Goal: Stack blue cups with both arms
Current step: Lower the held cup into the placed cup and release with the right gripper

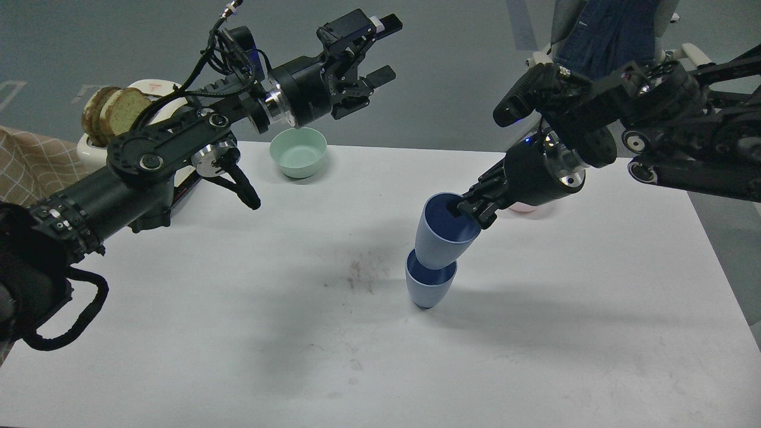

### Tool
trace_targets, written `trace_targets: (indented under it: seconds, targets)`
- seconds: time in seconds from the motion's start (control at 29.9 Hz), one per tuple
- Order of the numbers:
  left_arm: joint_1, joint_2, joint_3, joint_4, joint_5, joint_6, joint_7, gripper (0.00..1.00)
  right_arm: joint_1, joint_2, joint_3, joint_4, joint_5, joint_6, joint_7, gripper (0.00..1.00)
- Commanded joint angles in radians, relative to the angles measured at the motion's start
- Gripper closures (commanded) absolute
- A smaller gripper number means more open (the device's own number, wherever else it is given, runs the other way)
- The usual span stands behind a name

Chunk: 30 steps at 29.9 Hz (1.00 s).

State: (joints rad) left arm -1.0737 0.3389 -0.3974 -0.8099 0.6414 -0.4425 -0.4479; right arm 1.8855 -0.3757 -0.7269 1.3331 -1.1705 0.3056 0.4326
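- The right tool (469, 211) grips the rim of the upper blue cup (437, 238), one finger inside it.
- That cup's base is just above the lower blue cup (429, 286), which stands mid-bench (238, 333).
- The left tool (371, 50) hangs released, holding nothing, well apart.
- Risk: the upper cup leans; letting go before it seats could topple both.

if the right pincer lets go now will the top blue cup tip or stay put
Likely to tip: the top blue cup leans right, its narrow base still just above the lower blue cup. It looks like light, stiff plastic. The right pincer grips its rim.
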Motion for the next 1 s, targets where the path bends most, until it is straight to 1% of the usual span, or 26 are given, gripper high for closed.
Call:
trace_targets:
  seconds: [0.0, 0.63, 0.67, 0.8, 0.84, 0.94, 0.97]
  targets:
    - [0.0, 0.0, -0.001, 0.0, 0.0, -0.001, 0.0, 0.05, 0.0, 0.009, -0.02, 0.0, 0.0, -0.002, 0.0, 1.0]
    - [0.0, -0.001, -0.004, 0.0, 0.0, 0.002, -0.002, 0.05, -0.022, 0.041, -0.031, -0.02, 0.006, -0.019, -0.002, 1.0]
    - [0.0, -0.001, -0.004, 0.0, 0.0, 0.004, -0.002, 0.05, -0.022, 0.044, -0.029, -0.023, 0.006, -0.025, -0.002, 0.94]
    - [0.0, -0.001, -0.004, 0.0, -0.002, 0.004, -0.002, 0.05, -0.022, 0.046, -0.029, -0.025, 0.006, -0.029, -0.002, 0.78]
    - [0.0, -0.001, -0.004, 0.0, -0.002, 0.004, -0.002, 0.05, -0.022, 0.046, -0.029, -0.025, 0.006, -0.031, -0.002, 0.69]
    - [0.0, -0.001, -0.004, 0.0, -0.002, 0.004, 0.0, 0.05, -0.022, 0.046, -0.029, -0.025, 0.011, -0.03, -0.002, 0.58]
    - [0.0, -0.001, -0.004, 0.0, -0.002, 0.004, -0.002, 0.05, -0.022, 0.046, -0.031, -0.025, 0.015, -0.029, -0.002, 0.56]
